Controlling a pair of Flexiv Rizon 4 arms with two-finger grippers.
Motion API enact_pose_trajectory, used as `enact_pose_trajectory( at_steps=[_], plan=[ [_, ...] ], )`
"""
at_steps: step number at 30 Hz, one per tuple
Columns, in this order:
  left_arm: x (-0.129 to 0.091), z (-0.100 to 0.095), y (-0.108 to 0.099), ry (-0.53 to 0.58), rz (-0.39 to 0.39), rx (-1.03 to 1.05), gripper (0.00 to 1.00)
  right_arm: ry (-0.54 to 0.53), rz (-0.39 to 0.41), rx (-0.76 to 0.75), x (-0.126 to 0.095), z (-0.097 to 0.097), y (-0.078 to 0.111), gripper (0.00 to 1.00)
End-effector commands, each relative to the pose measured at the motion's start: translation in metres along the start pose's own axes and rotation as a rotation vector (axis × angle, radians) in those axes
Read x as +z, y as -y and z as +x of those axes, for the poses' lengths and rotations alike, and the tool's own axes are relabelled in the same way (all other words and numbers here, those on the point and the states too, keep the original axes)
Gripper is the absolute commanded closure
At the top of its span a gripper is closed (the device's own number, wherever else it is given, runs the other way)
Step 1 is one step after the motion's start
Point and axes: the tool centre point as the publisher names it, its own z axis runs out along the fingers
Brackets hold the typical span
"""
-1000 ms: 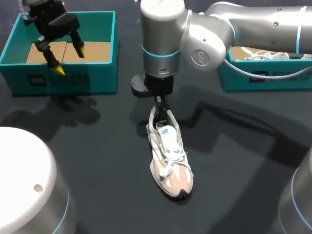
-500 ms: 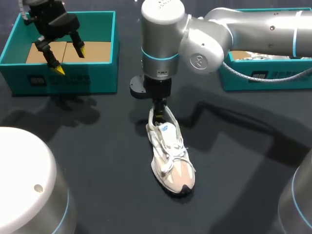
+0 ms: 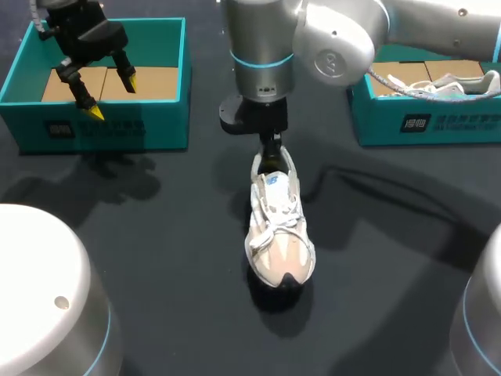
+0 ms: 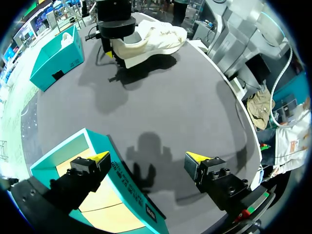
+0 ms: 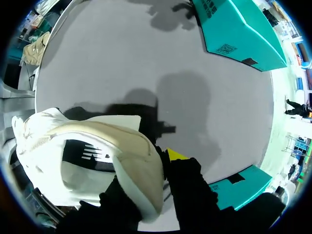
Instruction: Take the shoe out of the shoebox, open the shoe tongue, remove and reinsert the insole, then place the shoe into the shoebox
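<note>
1. The right arm's fingers (image 5: 176, 155) clench the shoe (image 3: 279, 227) by its heel collar, one on each side, leaving the tongue reachable.
2. Its toe hangs ahead of them, seemingly clear of the table (image 3: 156, 235).
3. The left arm's fingers (image 3: 94, 112), spread and empty, hover over the shoebox (image 3: 156, 125).

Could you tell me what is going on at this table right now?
The right gripper is shut on the heel of a white sneaker and holds it over the middle of the dark table, apparently lifted just off the surface. The left gripper hangs open above the teal shoebox at the left, which shows only its cardboard floor. A second teal shoebox at the right holds something white.
</note>
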Motion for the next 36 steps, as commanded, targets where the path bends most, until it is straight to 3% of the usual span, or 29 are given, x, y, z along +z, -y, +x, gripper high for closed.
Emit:
enact_pose_trajectory(
  at_steps=[1,6,19,21,26,36],
  plan=[
    [0.000,0.001,0.000,0.000,-0.002,0.000,0.00,0.020,0.002,0.017,-0.057,-0.007,0.042,1.00],
    [0.000,0.001,0.000,0.000,-0.002,0.000,0.00,0.072,-0.052,-0.017,-0.094,-0.018,0.069,1.00],
    [0.000,0.001,0.000,0.000,-0.002,0.000,0.00,0.072,-0.052,-0.017,-0.094,-0.018,0.069,1.00],
    [0.000,0.001,0.000,0.000,-0.002,0.000,0.00,0.088,-0.108,0.013,-0.095,-0.016,0.075,1.00],
    [0.000,0.001,0.000,0.000,-0.002,0.000,0.00,0.122,-0.087,0.042,-0.119,-0.040,0.123,1.00],
    [0.000,0.001,0.000,0.000,-0.002,0.000,0.00,0.128,0.017,-0.038,-0.148,-0.132,0.225,1.00]
  ],
)
